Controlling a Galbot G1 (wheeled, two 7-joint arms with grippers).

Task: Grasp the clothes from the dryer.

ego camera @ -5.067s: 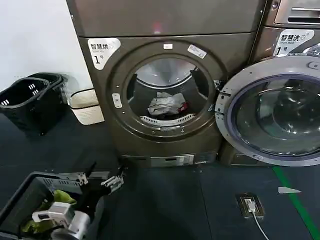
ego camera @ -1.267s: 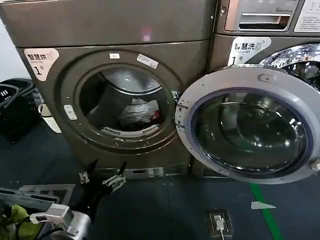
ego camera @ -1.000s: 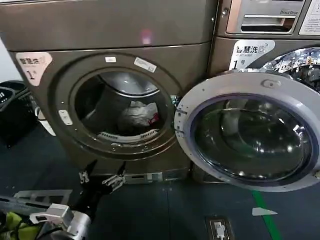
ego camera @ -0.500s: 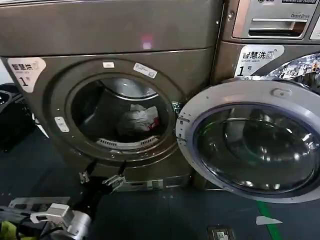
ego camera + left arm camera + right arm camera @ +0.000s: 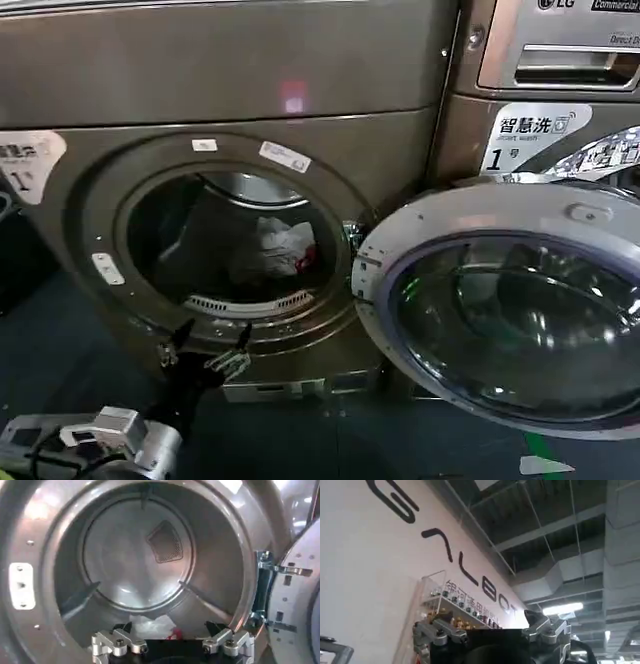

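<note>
The dryer (image 5: 300, 70) is the bronze-brown machine in front of me, its round porthole open. The clothes (image 5: 281, 247) lie as a small white and grey bundle with a red patch low in the steel drum. My left gripper (image 5: 214, 331) hangs open just before the porthole's lower rim, below and in front of the bundle, with nothing between its fingers. In the left wrist view the clothes (image 5: 152, 626) show between the spread fingers of the left gripper (image 5: 170, 628), deeper in the dryer (image 5: 40, 530). My right gripper (image 5: 489, 615) is open and empty, pointing up at a wall.
The dryer's round glass door (image 5: 515, 310) stands swung open to the right, in front of the neighbouring bronze machine (image 5: 540, 80). Dark floor (image 5: 50, 350) lies below the porthole.
The dryer has grown larger and closer in view. My left gripper, still open, now sits at the porthole's lower rim. The black basket at lower left has dropped out of view.
</note>
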